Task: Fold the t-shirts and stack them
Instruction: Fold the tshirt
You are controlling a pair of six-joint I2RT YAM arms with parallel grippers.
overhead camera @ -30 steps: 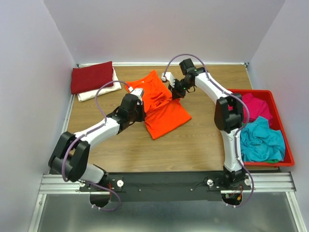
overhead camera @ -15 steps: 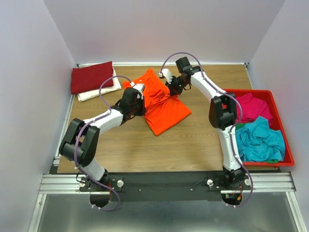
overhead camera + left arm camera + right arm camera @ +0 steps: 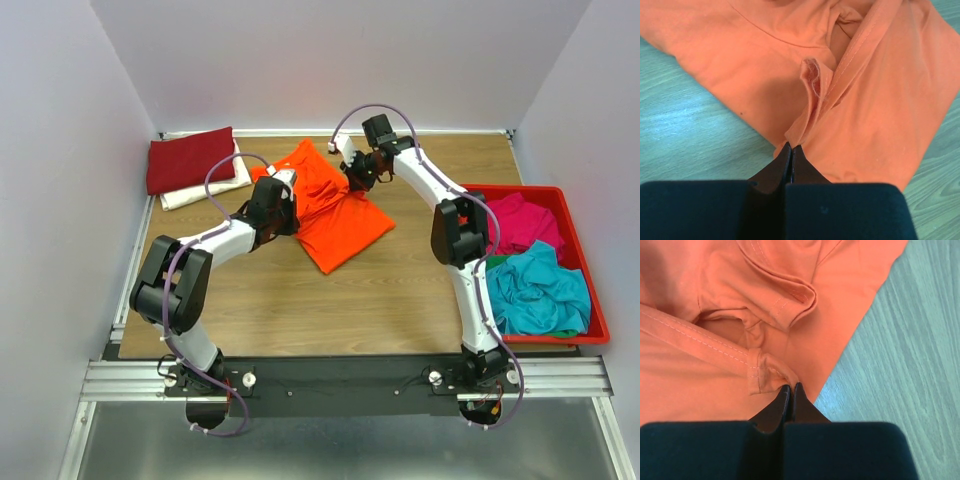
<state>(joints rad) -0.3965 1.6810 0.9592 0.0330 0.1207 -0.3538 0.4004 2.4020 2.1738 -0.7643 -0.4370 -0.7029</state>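
Observation:
A bright orange t-shirt (image 3: 335, 215) lies partly folded on the wooden table (image 3: 300, 300), mid-back. My left gripper (image 3: 285, 205) is shut on a pinch of its left edge (image 3: 800, 132). My right gripper (image 3: 352, 180) is shut on a hemmed fold at the shirt's far right side (image 3: 767, 375). A folded dark red t-shirt (image 3: 190, 158) rests on a folded white t-shirt (image 3: 205, 190) at the back left. Magenta pink (image 3: 525, 220) and teal (image 3: 540, 290) t-shirts lie crumpled in the red tray (image 3: 596, 310).
The red tray stands along the table's right edge. White walls close in the left, back and right sides. The folded stack sits in the back left corner. Bare wood (image 3: 910, 355) lies beside the orange shirt.
Both grippers, still pinching the orange shirt, have moved toward the back, dragging the cloth with them. The left arm has reached a little farther from its base.

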